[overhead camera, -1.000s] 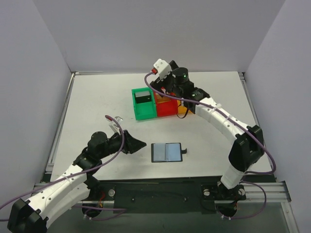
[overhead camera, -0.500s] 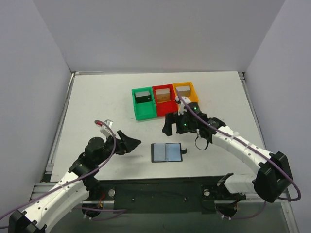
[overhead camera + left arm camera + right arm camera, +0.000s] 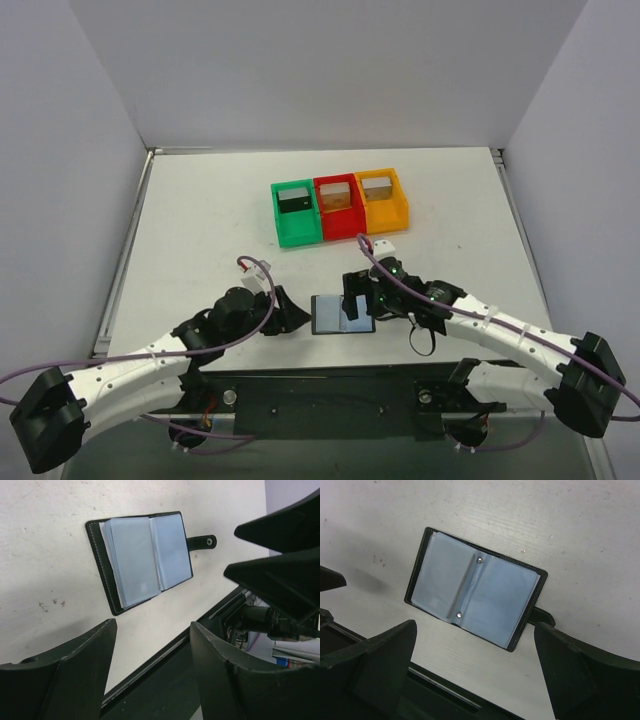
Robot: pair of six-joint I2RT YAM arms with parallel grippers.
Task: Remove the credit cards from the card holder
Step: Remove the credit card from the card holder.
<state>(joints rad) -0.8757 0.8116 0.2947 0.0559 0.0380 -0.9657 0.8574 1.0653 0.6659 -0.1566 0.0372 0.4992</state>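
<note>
The black card holder (image 3: 338, 313) lies open and flat on the white table near the front edge, its pale blue plastic sleeves facing up and its snap tab (image 3: 379, 311) at the right. It also shows in the left wrist view (image 3: 145, 560) and the right wrist view (image 3: 475, 595). My left gripper (image 3: 292, 314) is open and empty just left of the holder, low over the table (image 3: 152, 625). My right gripper (image 3: 355, 298) is open and empty above the holder's right half (image 3: 475, 627). No loose card shows on the table.
Green (image 3: 295, 213), red (image 3: 338, 205) and orange (image 3: 382, 200) bins stand in a row behind the holder, each with a card inside. The table's front edge and black rail (image 3: 330, 385) run just below the holder. Grey walls close the sides.
My right arm has swung from the bins down and forward to hover over the card holder. My left arm has reached right and lower, up to the holder's left edge.
</note>
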